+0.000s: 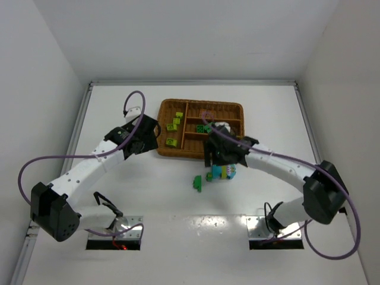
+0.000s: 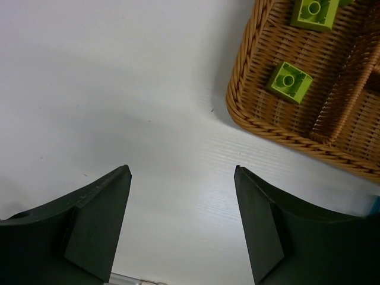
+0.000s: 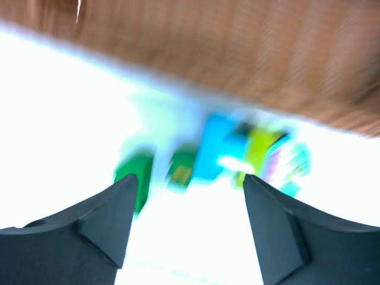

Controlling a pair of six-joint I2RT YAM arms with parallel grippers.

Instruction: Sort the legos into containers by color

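Note:
The brown wicker tray [image 1: 202, 101] stands at the back middle of the table. Its wide left section holds several lime legos [image 1: 171, 142], and a narrow compartment holds dark green ones [image 1: 200, 127]. Loose legos lie in front of the tray: a green one [image 1: 197, 183], another green one [image 1: 209, 176], and a cyan and yellow cluster [image 1: 225, 171]. My right gripper [image 3: 190, 178] hangs open and empty over them; its view is blurred, showing green [image 3: 135, 172], cyan [image 3: 214, 145] and lime [image 3: 261, 148] bricks ahead. My left gripper [image 2: 181, 169] is open and empty over bare table beside the tray's left corner [image 2: 237, 101], near two lime bricks [image 2: 289, 82].
White walls close in the table at the left, right and back. The right arm [image 1: 279, 163] reaches across the near right of the table, and the left arm [image 1: 89, 169] across the near left. Purple cables loop off both arms.

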